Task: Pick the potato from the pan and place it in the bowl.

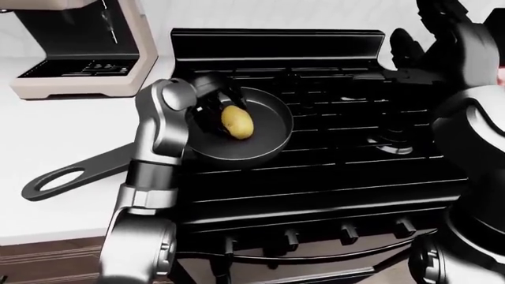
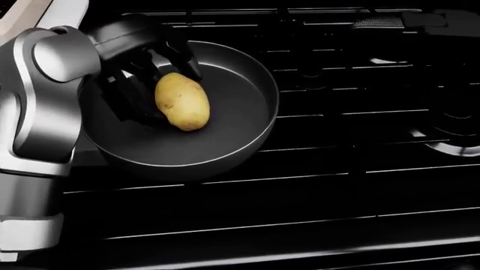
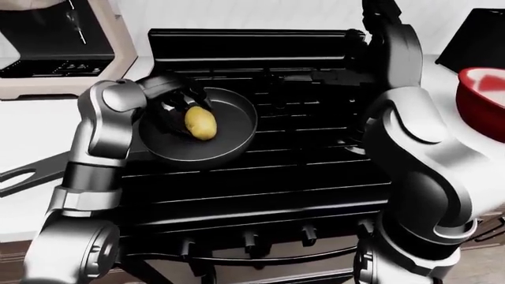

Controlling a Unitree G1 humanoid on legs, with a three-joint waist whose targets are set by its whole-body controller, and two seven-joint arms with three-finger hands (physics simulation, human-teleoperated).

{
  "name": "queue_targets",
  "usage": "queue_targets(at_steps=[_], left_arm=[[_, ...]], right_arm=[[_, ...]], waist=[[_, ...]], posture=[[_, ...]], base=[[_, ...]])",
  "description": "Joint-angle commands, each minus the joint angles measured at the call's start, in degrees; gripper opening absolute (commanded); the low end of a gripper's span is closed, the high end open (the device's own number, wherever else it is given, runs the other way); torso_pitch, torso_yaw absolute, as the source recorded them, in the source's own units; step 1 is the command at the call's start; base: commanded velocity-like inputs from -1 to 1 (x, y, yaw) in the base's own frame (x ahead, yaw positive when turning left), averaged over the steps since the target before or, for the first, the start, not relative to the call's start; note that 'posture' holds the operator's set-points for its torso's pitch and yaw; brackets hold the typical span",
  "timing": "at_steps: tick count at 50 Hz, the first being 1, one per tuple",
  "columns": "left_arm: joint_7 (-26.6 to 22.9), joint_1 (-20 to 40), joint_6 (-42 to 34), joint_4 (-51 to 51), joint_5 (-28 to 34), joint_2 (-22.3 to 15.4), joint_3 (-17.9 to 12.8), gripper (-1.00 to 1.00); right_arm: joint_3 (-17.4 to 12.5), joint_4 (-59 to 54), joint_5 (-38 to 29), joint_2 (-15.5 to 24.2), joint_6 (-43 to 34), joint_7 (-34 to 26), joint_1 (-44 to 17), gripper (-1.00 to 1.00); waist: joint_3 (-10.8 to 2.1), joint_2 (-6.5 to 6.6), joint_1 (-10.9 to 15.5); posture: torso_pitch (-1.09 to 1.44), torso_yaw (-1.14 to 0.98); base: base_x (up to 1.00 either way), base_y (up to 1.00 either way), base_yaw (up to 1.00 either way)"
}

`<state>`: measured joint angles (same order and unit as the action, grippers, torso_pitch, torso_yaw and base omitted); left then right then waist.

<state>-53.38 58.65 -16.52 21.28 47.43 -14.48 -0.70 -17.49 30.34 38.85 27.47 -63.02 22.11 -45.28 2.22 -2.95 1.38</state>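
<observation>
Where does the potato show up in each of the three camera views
Left-eye view: the potato sits left of centre, in the upper half, inside the pan.
Head view: upper left, large, lying in the pan against the left hand fingers.
Right-eye view: left of centre, upper half, smaller.
Shared landmark: the round dark pan on the black stove, with the left hand at the potato's left side.

Potato (image 2: 182, 101) lies in the pan (image 2: 240, 135) on the stove (image 1: 355, 148); bowl (image 3: 483, 100) right of the stove.
</observation>
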Motion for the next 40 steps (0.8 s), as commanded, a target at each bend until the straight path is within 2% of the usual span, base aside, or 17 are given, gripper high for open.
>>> queue_targets(at_steps=[1,15,26,40], left_arm=[[-1.75,0.67,1.02,-0.87,0.75,0.13,0.67,-0.02],[-1.97,-0.08,2.75,-1.52,2.6,1.73,0.48,-0.11],[-0.15,1.88,2.42,0.19,1.63,1.25,0.06,-0.33],[2.28,5.01,1.82,2.72,-0.01,-0.18,-0.43,-0.44]], right_arm=[[-0.78,1.15,-0.1,0.78,1.66,0.08,-1.62,1.0],[-0.88,1.01,0.2,1.14,2.01,0.19,-1.48,1.0],[-1.0,0.97,0.51,1.26,1.95,0.38,-1.61,1.0],[-0.68,0.76,0.41,1.13,2.16,0.39,-1.62,1.0]], waist=[[-1.27,-0.11,-0.01],[-1.35,-0.22,0.18],[-1.22,-0.27,0.18],[-1.02,-0.29,0.1]], posture=[[0.0,0.0],[0.0,0.0],[0.0,0.0],[0.0,0.0]], base=[[0.0,0.0,0.0],[0.0,0.0,0.0],[0.0,0.0,0.0],[0.0,0.0,0.0]])
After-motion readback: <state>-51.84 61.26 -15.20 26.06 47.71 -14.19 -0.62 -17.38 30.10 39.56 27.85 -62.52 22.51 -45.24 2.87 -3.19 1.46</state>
